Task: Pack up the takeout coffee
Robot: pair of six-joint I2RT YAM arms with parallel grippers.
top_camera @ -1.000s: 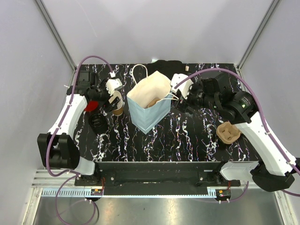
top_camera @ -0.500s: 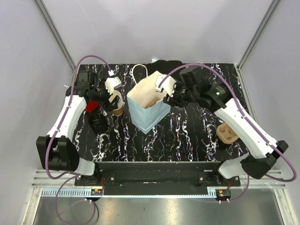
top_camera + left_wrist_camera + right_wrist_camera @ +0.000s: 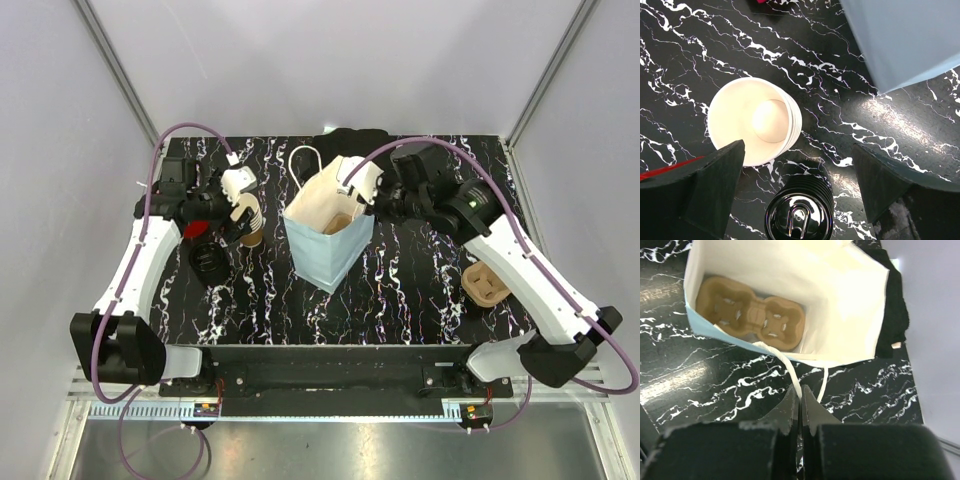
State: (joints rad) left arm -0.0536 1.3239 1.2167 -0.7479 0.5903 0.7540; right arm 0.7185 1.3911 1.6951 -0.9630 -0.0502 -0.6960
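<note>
From above: reaching the right gripper (image 3: 370, 203) to the right rim of the paper bag (image 3: 322, 262), standing open in the middle of the table (image 3: 420, 290) with a carrier in the bag (image 3: 338, 222). Hovering the left gripper (image 3: 237, 212) by the stack of cups (image 3: 250, 230), with the stack of lids (image 3: 207, 263) and the red cup (image 3: 195, 227) just beside. Finding no lidded coffee anywhere in this view; judging the takeout coffee not yet put together, cups and lids lying apart. Leaving a spare carrier (image 3: 487, 283) on the right side of the table, well apart from the bag.

From the left wrist: holding the fingers (image 3: 715, 185) spread wide, gripping nothing, above the bare patch between cups and lids. Risking, on the way down, catching several nested cups at once, or clipping the stack with the near finger and toppling it.

From the right wrist: pinching the white handle (image 3: 782, 360) of the bag between jaws pressed tight together, looking down onto the carrier lying flat on the bag's floor. Risking tipping or dragging the light bag with any sideways pull, and sliding the carrier out of place. Risking also the thin handle slipping out of the pinch or tearing at the rim. Risking, further on, a spill inside the bag from a lid not pressed fully home.
</note>
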